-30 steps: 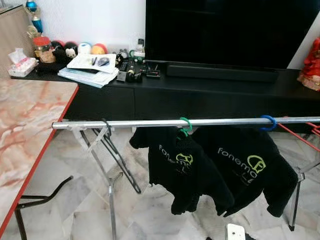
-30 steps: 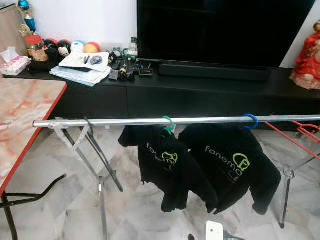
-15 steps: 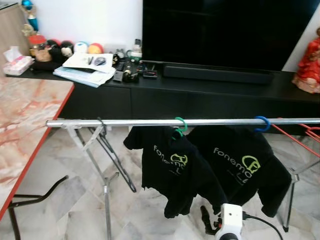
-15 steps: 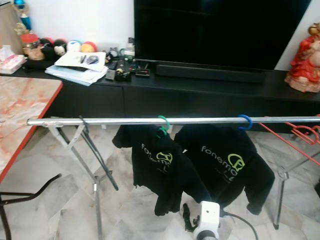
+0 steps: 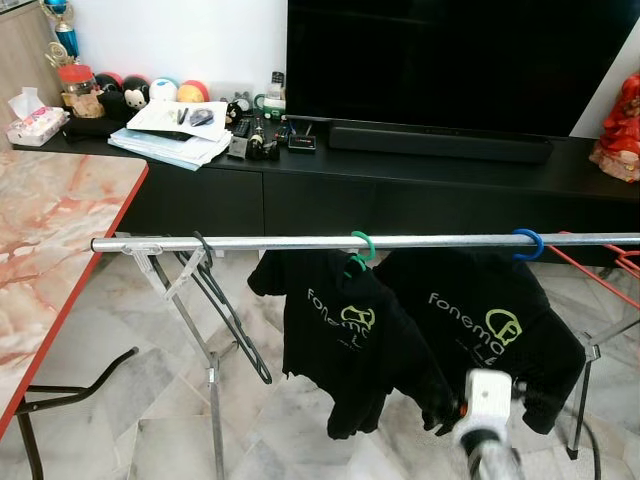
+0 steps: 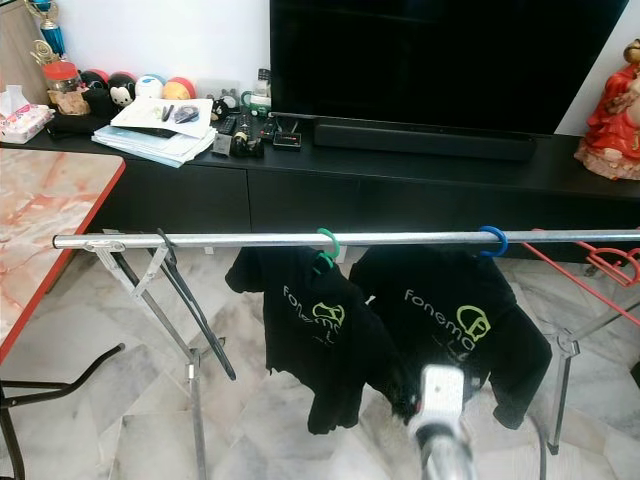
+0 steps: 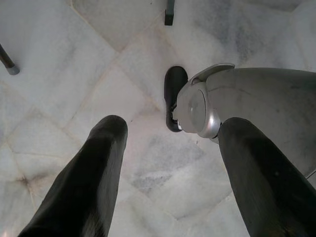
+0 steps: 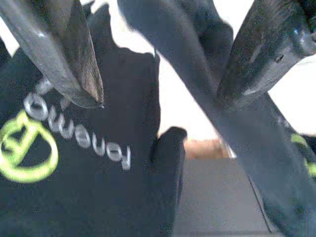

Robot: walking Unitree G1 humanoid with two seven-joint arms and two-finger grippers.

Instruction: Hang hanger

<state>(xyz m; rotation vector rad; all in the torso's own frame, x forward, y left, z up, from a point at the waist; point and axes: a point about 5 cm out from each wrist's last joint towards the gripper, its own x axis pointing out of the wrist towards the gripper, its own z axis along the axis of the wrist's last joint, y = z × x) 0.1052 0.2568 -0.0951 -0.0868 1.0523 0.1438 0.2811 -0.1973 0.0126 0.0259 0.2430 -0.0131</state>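
**Right hand raised before hung shirts**

The rail [image 5: 300,243] carried two black shirts: one on a green hanger [image 5: 364,250], one on a blue hanger [image 5: 527,243]. The right hand [image 8: 163,74], fingers apart, was close to the shirts. The left hand [image 7: 170,163] hung over the floor [image 7: 59,74], fingers apart.

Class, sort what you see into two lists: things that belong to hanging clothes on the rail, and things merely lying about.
Job: metal rail; green hanger; blue hanger; two black T-shirts; right gripper.

Lying about: papers; tissue box; soundbar; red figurine; marble table.
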